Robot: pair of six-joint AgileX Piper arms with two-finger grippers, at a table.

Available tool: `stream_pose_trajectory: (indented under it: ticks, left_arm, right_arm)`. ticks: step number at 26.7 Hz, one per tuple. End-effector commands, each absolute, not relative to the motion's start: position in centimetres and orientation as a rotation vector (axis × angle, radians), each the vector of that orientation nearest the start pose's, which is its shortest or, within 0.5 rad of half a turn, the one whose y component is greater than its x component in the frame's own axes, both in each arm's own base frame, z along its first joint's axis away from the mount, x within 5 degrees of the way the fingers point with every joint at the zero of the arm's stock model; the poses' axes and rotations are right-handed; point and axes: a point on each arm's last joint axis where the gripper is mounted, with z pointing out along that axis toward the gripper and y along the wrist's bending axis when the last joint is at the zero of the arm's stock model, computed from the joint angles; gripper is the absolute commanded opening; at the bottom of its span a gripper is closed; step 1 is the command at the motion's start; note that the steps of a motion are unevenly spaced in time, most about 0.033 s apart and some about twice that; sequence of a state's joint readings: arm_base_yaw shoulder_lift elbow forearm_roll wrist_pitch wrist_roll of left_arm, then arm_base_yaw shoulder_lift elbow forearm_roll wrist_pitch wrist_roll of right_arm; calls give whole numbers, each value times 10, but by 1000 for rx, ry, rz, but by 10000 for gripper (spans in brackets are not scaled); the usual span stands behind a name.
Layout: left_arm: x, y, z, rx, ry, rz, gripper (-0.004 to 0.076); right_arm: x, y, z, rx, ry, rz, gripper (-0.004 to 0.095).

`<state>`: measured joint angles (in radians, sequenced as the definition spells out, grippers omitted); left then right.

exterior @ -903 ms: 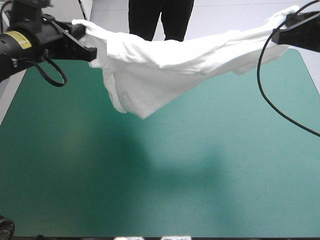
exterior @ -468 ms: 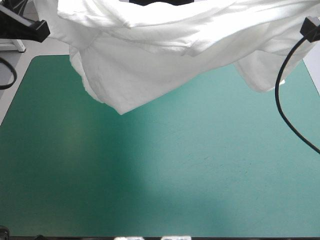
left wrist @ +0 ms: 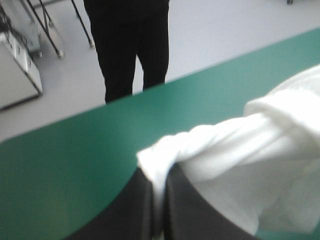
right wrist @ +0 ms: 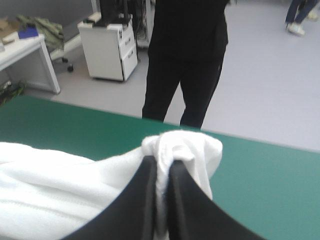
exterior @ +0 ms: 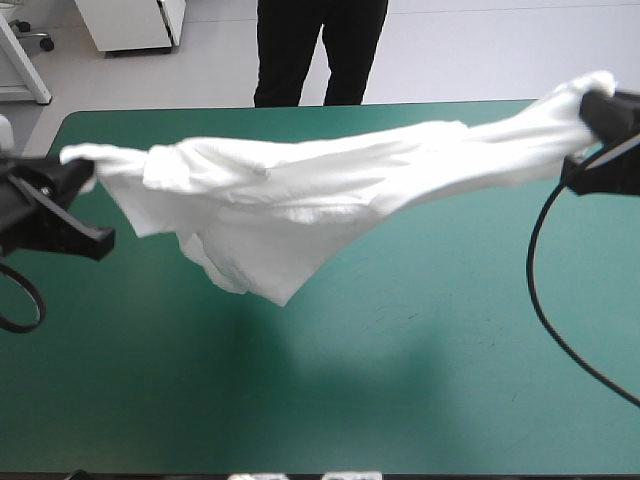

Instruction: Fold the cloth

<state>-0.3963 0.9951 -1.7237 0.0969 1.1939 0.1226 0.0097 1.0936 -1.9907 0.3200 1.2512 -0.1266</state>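
One soft shadow point(exterior: 300, 350) lies on the near part of the teal-green cover point(exterior: 450, 420), from the table's centre toward 6 o'clock. Above it hangs the lowest fold of the T-shirt point(exterior: 300, 190), a blunt point sagging toward 6 o'clock; it hangs clear of the cover.

The shirt is held up over the table and stretched like a sling. Its long axis runs from about 9 o'clock to 2 o'clock, and the right end lies farther off. At 9 o'clock the left gripper point(exterior: 78, 175) grasps a bunched corner, its jaws pinched almost together with white cloth squeezed between them. At 2 o'clock the right gripper point(exterior: 597, 108) clamps the other end the same way, a knot of fabric bulging past its tips.

Nothing stands between the shirt and the cover. Neckline and sleeves are lost among the twists. In the high view cloth hides the left fingertips, and the right gripper is cut off at the edge.
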Motion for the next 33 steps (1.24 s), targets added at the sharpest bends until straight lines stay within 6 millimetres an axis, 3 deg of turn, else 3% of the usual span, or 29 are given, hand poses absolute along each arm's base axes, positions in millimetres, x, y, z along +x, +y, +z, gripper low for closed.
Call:
stream_pose_trajectory:
  ticks: [1,8,14,19,23,27,33]
  left_arm:
    - [124,-41,506,440,1979,-59,-9]
    - [183,-66,417,483,2122,-49,-9]
    - [247,-91,359,561,2273,22,-9]
    - [292,-98,322,541,2330,22,-9]
    - [322,-91,301,478,2394,41,-9]
    - [352,-78,278,301,2449,-50,-9]
    - [371,-76,258,214,2442,-117,-9]
  right_arm:
    - [122,26,551,-207,1920,269,-17]
    - [190,23,465,-68,2047,298,-17]
    - [251,22,411,-9,2203,307,-17]
    - [292,22,378,13,2283,297,-17]
    - [318,21,351,33,2328,285,-17]
    - [342,20,322,48,2380,265,-17]
    - [369,18,287,104,2434,259,1]
